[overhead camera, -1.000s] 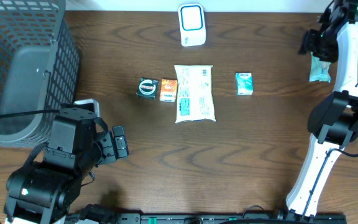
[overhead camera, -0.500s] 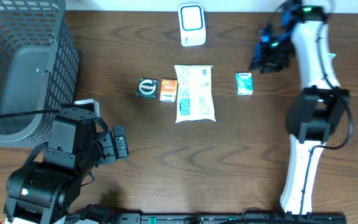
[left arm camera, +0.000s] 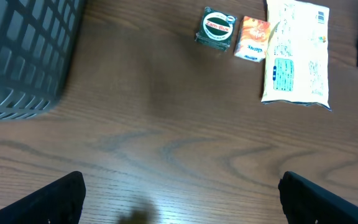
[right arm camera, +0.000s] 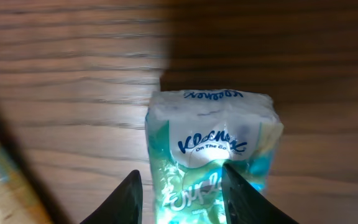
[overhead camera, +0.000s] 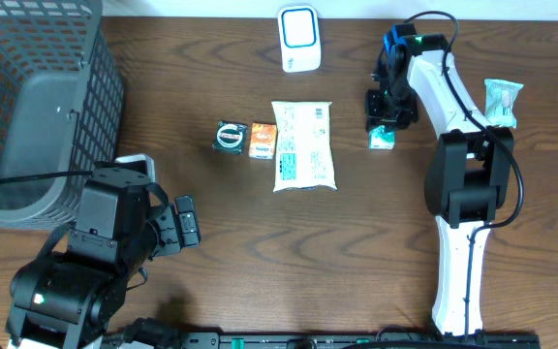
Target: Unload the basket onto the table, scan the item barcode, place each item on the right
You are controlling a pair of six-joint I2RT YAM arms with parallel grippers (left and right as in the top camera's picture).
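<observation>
My right gripper hangs over the tissue pack, which lies flat on the table, just right of the white bag and below and to the right of the scanner. I do not yet have my fingers on either side of the pack's narrow width, where closing them would catch it across the sides and leave its printed faces free to show the scanner. They sit close against the wrapper. I cannot tell whether they are pressing it yet or only near it. The pack has not left the wood.

My left gripper waits high over bare table with its fingers spread wide and nothing between them. It is well apart from the row of goods, so it stays out of the other arm's path. A second tissue pack lies apart at the far right edge. I judge the lift towards the scanner comes next.
</observation>
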